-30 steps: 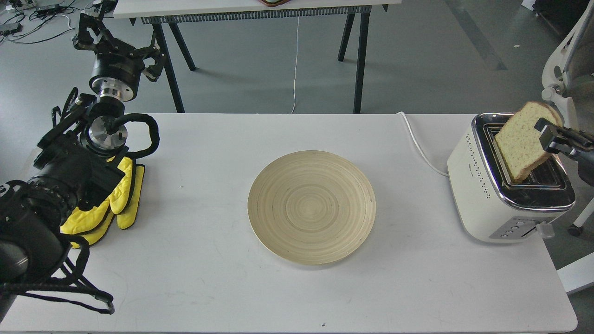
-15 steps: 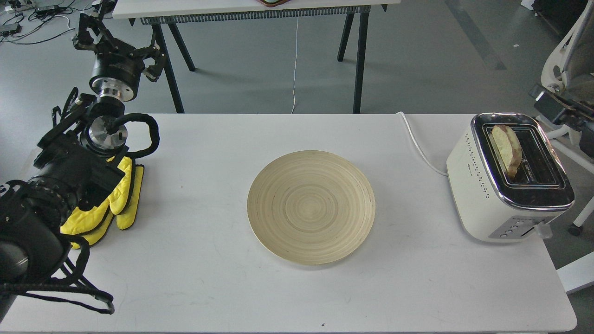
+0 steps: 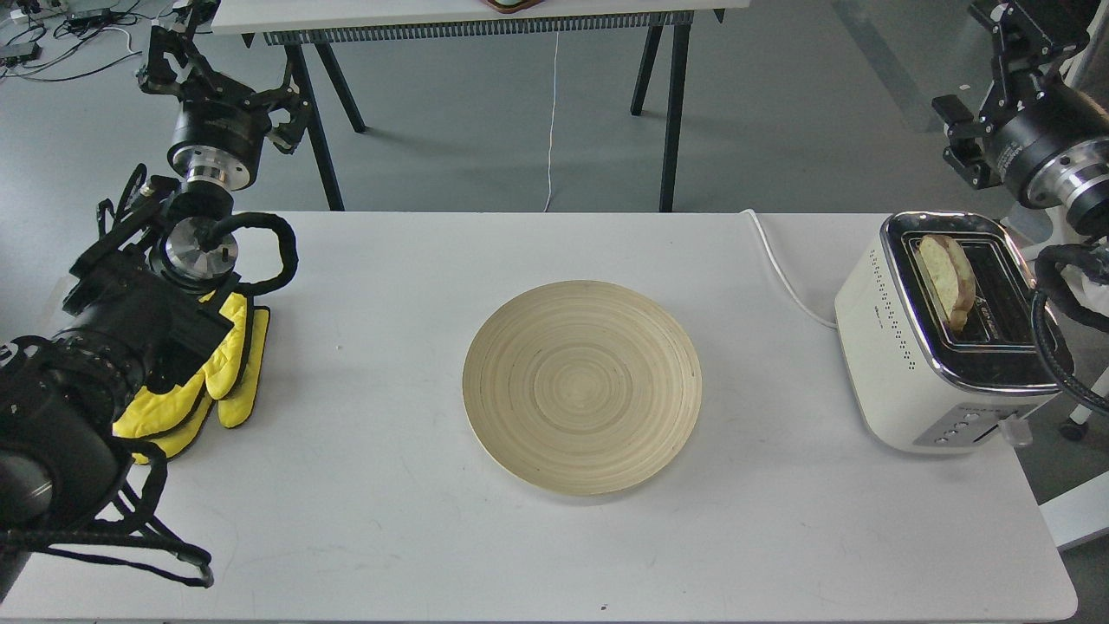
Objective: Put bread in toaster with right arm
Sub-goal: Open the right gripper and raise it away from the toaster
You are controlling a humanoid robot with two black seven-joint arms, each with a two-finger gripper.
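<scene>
Black right arm [image 3: 1035,143] raised behind toaster [image 3: 940,347].

no text is legible; the toaster [image 3: 918,364] bears only an unreadable mark.

The right arm [image 3: 1053,152] enters from the right edge and rises toward the upper right corner, its black wrist housing and silver joint ring showing clearly, with a black cable looping down below it. Its end effector [image 3: 1022,22] sits at the very top of the view, partly cut by the frame edge, with its fingers spread open. The left arm [image 3: 113,321] comes in from the lower left, thick and dark, bends at a silver joint, and reaches upward to its end effector [image 3: 178,52] near the upper left, seen small and dark; it is parted.
</scene>
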